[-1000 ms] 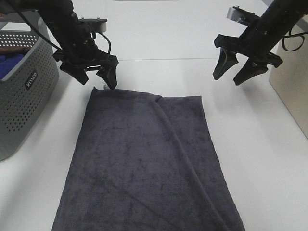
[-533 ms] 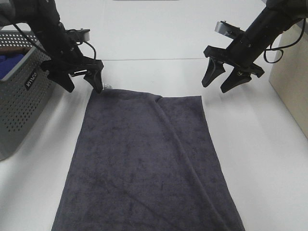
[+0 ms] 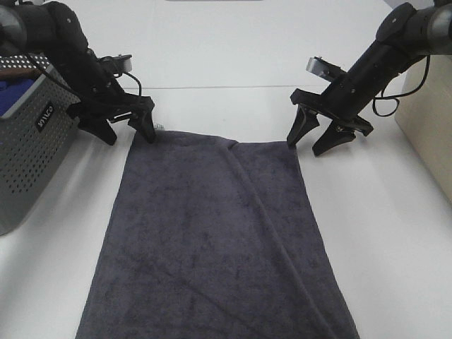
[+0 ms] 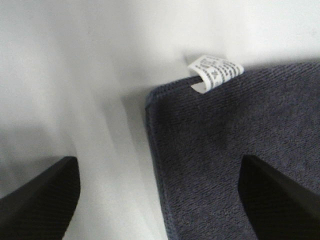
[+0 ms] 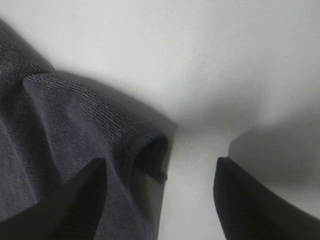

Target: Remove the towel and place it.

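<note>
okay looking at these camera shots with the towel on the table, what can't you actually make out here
- Towel: its near end is cut off by the bottom edge of the exterior high view.
- White tag at the towel corner: print too blurred to read in the left wrist view.
- Grey basket: cropped by the left edge, contents mostly hidden by its wall.
- Right gripper: whether a finger touches the cloth, too close to tell.
- Left gripper: the same doubt.

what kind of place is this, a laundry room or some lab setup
Most likely a lab test bench staged for laundry chores: a bare white table, a grey perforated basket at its edge, and a dark towel spread flat between two robot grippers.
</note>
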You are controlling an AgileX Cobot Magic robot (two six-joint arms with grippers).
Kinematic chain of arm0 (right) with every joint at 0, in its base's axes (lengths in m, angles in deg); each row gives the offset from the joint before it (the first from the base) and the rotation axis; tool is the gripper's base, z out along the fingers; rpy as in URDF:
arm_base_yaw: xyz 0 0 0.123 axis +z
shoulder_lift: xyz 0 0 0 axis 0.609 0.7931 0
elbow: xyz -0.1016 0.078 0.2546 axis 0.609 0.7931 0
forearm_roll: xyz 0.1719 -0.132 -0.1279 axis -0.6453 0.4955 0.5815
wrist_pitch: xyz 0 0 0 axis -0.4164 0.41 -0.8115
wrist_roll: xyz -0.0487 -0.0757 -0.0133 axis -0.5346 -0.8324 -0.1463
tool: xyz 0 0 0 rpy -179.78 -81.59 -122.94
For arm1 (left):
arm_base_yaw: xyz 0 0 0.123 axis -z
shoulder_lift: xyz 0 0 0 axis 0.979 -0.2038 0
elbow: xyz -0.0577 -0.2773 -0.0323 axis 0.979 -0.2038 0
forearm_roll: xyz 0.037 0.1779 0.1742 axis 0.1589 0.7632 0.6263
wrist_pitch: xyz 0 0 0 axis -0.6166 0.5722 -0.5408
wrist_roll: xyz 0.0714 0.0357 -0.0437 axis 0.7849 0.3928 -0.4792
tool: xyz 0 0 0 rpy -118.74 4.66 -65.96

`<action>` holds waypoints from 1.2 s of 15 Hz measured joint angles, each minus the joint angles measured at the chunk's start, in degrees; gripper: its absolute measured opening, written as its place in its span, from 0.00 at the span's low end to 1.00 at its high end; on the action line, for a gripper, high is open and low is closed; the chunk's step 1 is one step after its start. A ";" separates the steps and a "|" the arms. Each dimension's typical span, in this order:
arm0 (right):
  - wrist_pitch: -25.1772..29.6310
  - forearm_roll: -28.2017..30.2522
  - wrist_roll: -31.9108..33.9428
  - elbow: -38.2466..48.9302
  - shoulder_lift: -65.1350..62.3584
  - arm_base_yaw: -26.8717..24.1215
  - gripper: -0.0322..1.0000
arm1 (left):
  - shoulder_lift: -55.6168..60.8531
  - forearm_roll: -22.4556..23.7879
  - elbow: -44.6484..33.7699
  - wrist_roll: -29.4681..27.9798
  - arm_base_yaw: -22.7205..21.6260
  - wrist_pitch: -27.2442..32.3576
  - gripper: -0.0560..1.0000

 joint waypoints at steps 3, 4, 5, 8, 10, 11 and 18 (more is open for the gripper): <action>-1.09 -1.66 -1.09 0.00 0.80 0.00 0.62 | -0.86 -1.20 0.74 0.46 -0.06 -0.23 0.82; -1.09 -1.66 -1.09 0.00 0.80 0.00 0.62 | -0.86 -1.20 0.74 0.46 -0.06 -0.23 0.82; -1.32 -1.66 -1.09 0.00 0.80 0.23 0.62 | -0.92 -1.83 0.80 0.57 -0.06 -0.23 0.82; -3.50 -1.49 -1.09 0.00 0.80 3.21 0.62 | -1.15 -5.44 0.80 1.20 1.15 -0.23 0.82; -4.64 -1.66 -1.09 0.00 0.80 5.21 0.62 | -1.26 -6.88 0.86 1.55 2.75 -0.29 0.82; -4.76 -1.89 -1.03 0.00 0.80 5.39 0.62 | -1.26 -6.93 0.86 1.55 2.98 -0.29 0.82; -7.85 1.60 0.06 0.00 0.80 5.56 0.24 | -1.83 -3.61 0.86 0.80 3.32 -0.46 0.32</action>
